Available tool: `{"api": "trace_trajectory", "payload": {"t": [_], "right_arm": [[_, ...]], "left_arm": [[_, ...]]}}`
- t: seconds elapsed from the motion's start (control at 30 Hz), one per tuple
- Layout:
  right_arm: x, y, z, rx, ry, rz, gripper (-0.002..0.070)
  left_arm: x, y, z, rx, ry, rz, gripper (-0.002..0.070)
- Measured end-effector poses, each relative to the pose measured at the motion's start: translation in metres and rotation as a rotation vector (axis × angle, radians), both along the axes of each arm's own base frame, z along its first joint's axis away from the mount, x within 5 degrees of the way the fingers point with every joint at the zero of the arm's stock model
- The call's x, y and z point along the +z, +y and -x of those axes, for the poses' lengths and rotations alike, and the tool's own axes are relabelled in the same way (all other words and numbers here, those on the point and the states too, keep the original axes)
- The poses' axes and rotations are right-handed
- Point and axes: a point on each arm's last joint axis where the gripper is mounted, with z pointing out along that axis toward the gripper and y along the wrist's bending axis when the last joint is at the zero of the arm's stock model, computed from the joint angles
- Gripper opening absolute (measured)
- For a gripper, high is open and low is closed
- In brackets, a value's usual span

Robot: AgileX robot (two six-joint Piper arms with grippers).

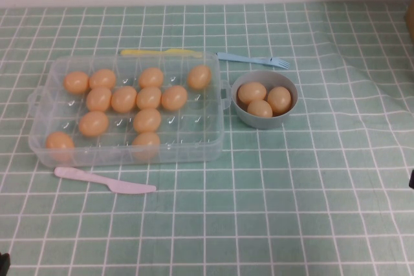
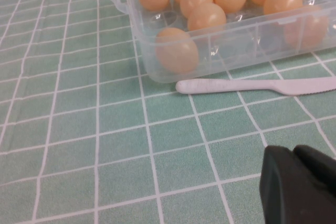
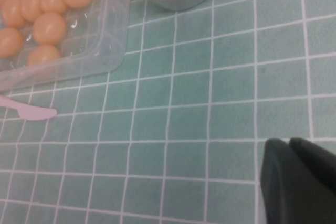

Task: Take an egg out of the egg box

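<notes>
Left end effector [image 2: 298, 184]: matte black, blocky, rounded plastic fingers. Right end effector [image 3: 299, 179]: the same matte black, smooth rounded edges, fingers pressed together.

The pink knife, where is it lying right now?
In the high view the pink knife lies flat on the checked cloth, on the robot's left, just in front of the egg box and apart from it.

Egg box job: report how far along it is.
Done: three eggs already sit in the bowl. In hand: nothing; the left gripper and right gripper are both shut, empty, the left still and the right moving above the tablecloth. Left: twelve eggs remain in the egg box.
</notes>
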Motion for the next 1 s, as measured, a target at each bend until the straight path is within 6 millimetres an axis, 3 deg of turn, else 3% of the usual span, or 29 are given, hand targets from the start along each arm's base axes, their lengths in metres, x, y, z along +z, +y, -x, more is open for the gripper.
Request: {"api": "trace_trajectory", "payload": {"t": [0.3,0.43,0.63,1.0], "right_arm": [[0.039,0.005,-0.081,0.102,0.084,0.100,-0.0017],[0.050,0.020,-0.118,0.185,0.113,0.142,-0.0017],[0.056,0.072,-0.154,0.318,0.140,0.254,-0.0017],[0.059,0.178,-0.182,0.559,0.131,0.337,-0.0017]], "left_arm": [[0.000,0.000,0.000,0.000,0.000,0.000,-0.0003],[0.000,0.000,0.000,0.000,0.000,0.000,-0.0003],[0.000,0.000,0.000,0.000,0.000,0.000,-0.0003],[0.000,0.000,0.000,0.000,0.000,0.000,-0.0003]]}}
